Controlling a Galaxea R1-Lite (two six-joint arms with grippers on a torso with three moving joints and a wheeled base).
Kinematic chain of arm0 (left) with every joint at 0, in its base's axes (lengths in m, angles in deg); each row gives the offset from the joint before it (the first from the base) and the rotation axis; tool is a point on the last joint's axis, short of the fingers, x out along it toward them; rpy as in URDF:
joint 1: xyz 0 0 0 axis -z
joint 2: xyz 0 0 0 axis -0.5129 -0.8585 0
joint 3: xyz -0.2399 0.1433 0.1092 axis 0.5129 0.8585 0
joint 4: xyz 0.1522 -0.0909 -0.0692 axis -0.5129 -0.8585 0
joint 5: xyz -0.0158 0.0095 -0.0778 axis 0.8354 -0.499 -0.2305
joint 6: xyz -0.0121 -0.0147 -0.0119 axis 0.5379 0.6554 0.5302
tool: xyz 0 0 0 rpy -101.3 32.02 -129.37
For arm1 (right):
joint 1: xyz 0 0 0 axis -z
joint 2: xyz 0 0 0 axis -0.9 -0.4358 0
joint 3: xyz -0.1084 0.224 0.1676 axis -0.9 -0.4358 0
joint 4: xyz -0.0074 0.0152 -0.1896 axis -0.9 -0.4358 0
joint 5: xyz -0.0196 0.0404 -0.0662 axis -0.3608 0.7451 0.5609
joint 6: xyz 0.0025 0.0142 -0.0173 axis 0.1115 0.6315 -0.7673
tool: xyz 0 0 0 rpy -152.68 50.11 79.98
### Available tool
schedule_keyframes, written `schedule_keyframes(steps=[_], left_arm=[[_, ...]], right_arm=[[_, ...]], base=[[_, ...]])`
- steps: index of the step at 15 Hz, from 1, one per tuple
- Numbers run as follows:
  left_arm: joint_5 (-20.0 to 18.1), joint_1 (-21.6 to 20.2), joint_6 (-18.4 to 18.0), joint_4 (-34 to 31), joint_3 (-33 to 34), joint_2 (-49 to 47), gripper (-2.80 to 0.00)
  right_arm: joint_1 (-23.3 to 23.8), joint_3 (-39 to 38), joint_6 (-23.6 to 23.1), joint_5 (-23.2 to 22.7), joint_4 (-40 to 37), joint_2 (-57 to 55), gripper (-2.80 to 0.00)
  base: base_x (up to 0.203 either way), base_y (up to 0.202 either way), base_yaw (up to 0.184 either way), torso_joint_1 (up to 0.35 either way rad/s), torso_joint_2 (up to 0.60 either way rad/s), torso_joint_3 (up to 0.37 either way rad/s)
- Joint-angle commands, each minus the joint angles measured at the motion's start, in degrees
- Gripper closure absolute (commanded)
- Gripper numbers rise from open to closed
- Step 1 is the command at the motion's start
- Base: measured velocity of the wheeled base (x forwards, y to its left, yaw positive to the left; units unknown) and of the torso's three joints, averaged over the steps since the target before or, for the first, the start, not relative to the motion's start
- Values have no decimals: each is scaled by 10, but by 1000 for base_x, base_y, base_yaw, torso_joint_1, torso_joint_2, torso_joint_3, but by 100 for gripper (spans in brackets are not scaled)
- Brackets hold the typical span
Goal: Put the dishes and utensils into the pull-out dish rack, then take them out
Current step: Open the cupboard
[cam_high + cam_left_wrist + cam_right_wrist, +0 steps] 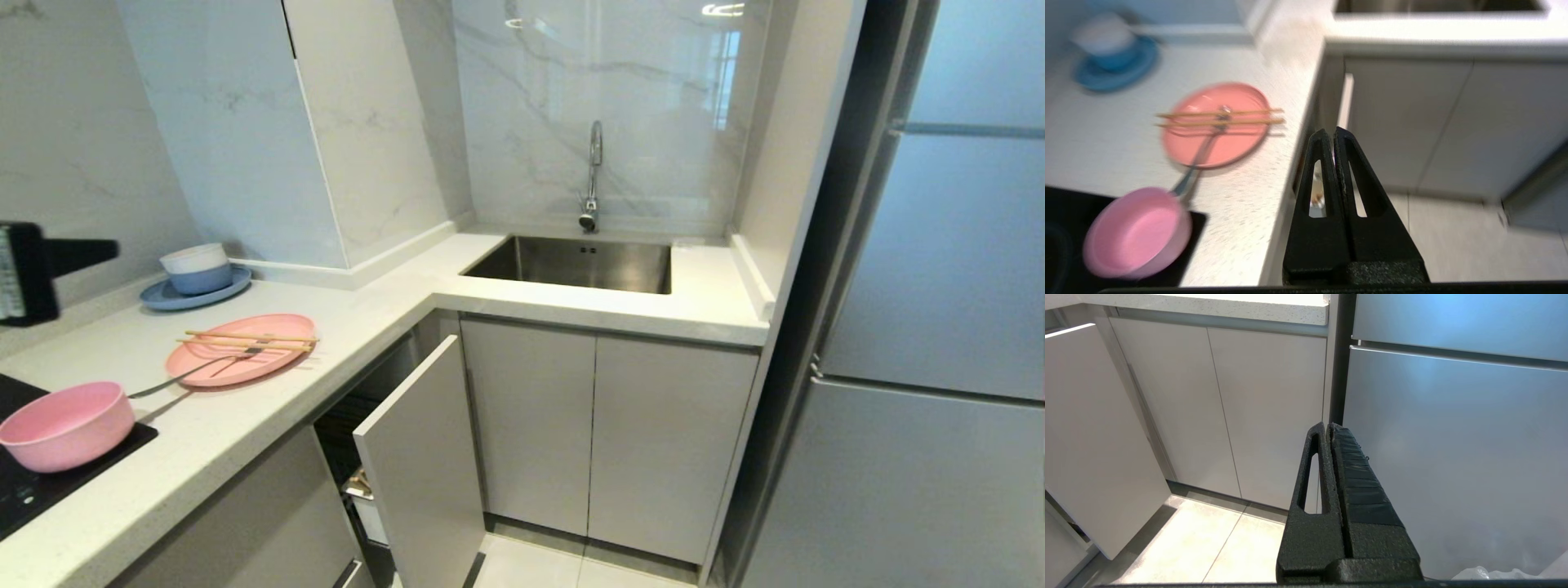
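Meanwhile left end effector hung pressed together, empty, beside worktop edge; right end effector likewise, near fridge. Bowl, plate w/ chopsticks & fork sat on worktop. Rack only part-out: risk—loading could snag.

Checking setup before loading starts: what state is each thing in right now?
pull-out dish rack: pulled partly out.
pink bowl: upright, empty, on the cooktop's edge.
pink plate: flat on the counter, bearing the utensils.
chopsticks: lying across the plate.
fork: head on the plate, handle toward the bowl.
left pincer: shut, empty, above the counter's edge.
right pincer: shut, empty, low by the fridge.
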Motion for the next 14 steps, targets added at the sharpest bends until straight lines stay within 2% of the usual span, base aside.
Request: schedule_keyframes(steps=[1,6,9,13,14], left_arm=[[0,15,-1,-13,-50,-147,0],[2,68,6,-102,-180,-365,0],[7,74,24,-136,-241,-461,0],[21,60,31,-134,-263,-546,0],[24,55,32,-129,-274,-570,-280]], right_arm=[[0,0,-1,0,0,0,0],[0,0,0,0,0,0,0],[0,0,-1,-1,0,0,0],[0,0,-1,0,0,0,0],[0,0,0,-1,0,0,0]], base=[[0,0,0,0,0,0],[0,0,0,0,0,0],[0,0,0,0,0,0],[0,0,0,0,0,0],[0,0,0,0,0,0]])
